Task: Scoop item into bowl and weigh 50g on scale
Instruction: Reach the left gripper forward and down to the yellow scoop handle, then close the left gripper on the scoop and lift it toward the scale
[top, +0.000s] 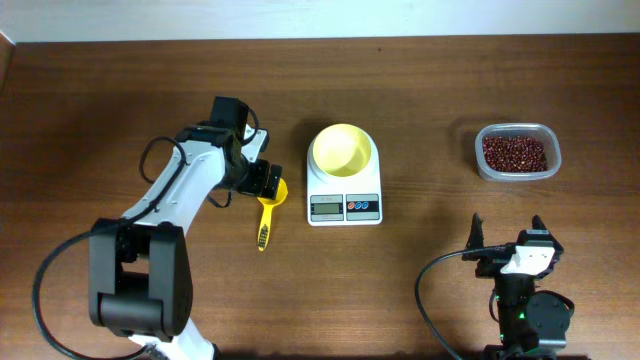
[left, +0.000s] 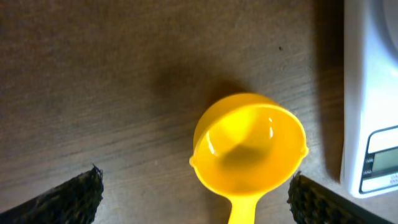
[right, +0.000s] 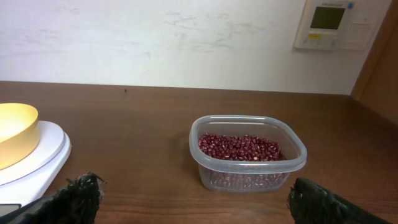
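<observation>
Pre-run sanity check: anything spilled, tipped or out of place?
Nothing stands out. The beans are all inside the clear container, the bowl sits upright on the scale, and the yellow scoop lies empty beside the scale.

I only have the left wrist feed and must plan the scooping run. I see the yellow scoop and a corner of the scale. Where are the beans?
Observer: The beans lie in a clear container, right of the scale and apart from it.
Operator: Is the bowl on the scale?
Observer: Yes, the bowl sits on its platform, empty.
Operator: And the right gripper?
Observer: The right gripper is open, facing the container from a distance, holding nothing.
</observation>
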